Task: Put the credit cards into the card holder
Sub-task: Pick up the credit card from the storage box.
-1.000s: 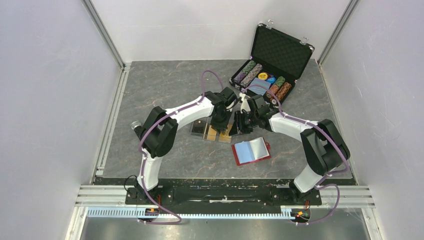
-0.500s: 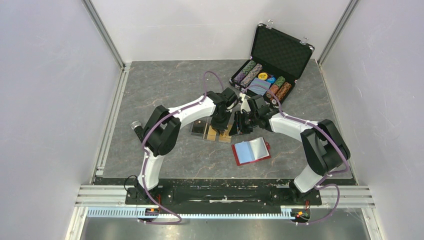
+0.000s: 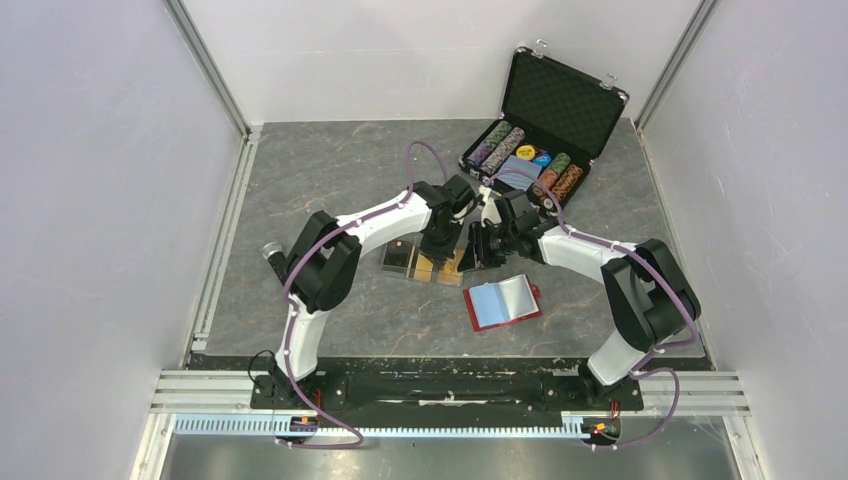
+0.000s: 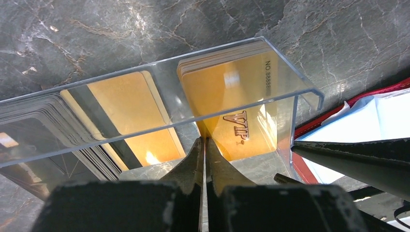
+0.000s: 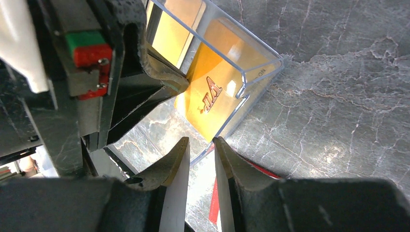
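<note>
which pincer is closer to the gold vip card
Left. The left pincer is shut on the near edge of the vip card inside the tray. The right pincer is part open astride the tray's end wall, not touching the card.

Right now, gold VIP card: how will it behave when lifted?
Gold VIP card: thin, flat and glossy, so probably light, fairly stiff, but slippery for the left gripper pinching its edge. It tops a stack in the clear tray, so a neighbour may drag along.

One card holder (image 3: 502,303), one tray (image 4: 145,77), one case (image 3: 563,100)
</note>
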Robot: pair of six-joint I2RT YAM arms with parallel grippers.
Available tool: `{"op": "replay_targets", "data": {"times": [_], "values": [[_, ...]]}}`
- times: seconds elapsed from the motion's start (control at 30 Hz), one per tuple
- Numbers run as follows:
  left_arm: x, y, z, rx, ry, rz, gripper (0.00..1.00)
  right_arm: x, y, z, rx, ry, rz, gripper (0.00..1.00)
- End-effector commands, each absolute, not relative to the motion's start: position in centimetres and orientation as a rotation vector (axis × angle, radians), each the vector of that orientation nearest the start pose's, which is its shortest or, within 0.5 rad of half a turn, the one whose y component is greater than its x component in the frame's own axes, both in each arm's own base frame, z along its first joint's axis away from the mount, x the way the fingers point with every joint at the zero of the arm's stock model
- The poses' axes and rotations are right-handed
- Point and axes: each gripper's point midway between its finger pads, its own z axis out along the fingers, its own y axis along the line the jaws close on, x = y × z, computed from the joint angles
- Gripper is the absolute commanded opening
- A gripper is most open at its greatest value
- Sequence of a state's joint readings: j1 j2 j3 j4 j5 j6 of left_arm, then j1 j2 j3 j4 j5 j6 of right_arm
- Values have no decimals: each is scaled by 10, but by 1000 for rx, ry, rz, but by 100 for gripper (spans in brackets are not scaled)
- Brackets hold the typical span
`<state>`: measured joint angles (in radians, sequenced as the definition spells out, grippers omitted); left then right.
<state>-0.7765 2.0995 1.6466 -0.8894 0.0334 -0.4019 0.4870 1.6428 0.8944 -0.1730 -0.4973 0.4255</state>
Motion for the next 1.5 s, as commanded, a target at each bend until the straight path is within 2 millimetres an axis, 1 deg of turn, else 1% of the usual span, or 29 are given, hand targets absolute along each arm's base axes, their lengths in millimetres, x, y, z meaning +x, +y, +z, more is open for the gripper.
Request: {"op": "replay_targets", "data": {"times": [0.0, 0.2, 0.37, 0.43, 0.53, 0.6, 0.77, 0.8, 0.83, 0.87, 0.9, 0.97, 1.03, 1.1, 1.13, 1.23, 1.3, 1.33, 1.4, 1.47], "values": [[288, -351, 88, 619, 2748, -472, 3, 269, 260, 54, -330, 2583, 985, 28], [290, -354, 101, 584, 2703, -520, 3, 269, 259, 54, -328, 2584, 982, 28], [289, -359, 107, 549, 2683, -600, 2, 270, 260, 54, -329, 2582, 982, 29], [289, -360, 104, 513, 2690, -639, 3, 270, 259, 54, -327, 2583, 982, 28], [289, -360, 97, 468, 2708, -713, 11, 269, 259, 54, -329, 2586, 981, 28], [287, -358, 89, 441, 2728, -740, 15, 269, 259, 54, -330, 2585, 979, 28], [284, -352, 74, 419, 2760, -743, 17, 269, 258, 54, -329, 2584, 979, 28], [284, -351, 72, 416, 2766, -739, 13, 270, 258, 55, -330, 2582, 978, 29], [284, -351, 71, 416, 2766, -739, 6, 270, 258, 55, -329, 2581, 978, 28], [284, -351, 71, 412, 2764, -741, 2, 270, 258, 56, -332, 2579, 977, 28], [285, -351, 74, 407, 2754, -749, 2, 271, 258, 57, -333, 2576, 973, 28], [289, -349, 82, 390, 2726, -757, 2, 274, 256, 64, -324, 2556, 972, 29], [294, -346, 97, 370, 2679, -762, 2, 280, 255, 79, -324, 2510, 977, 30], [298, -342, 119, 347, 2610, -786, 2, 288, 252, 97, -317, 2450, 978, 34], [299, -340, 127, 330, 2582, -799, 2, 291, 249, 108, -311, 2415, 979, 40], [300, -335, 163, 277, 2455, -894, 2, 300, 237, 139, -274, 2325, 989, 58], [297, -333, 184, 248, 2378, -984, 2, 301, 230, 155, -255, 2276, 1019, 68], [295, -333, 197, 241, 2329, -1034, 2, 301, 227, 162, -248, 2249, 1037, 73], [289, -334, 216, 221, 2254, -1159, 2, 297, 223, 177, -222, 2196, 1118, 80], [283, -336, 233, 203, 2176, -1289, 2, 292, 224, 192, -224, 2127, 1201, 84]]}}
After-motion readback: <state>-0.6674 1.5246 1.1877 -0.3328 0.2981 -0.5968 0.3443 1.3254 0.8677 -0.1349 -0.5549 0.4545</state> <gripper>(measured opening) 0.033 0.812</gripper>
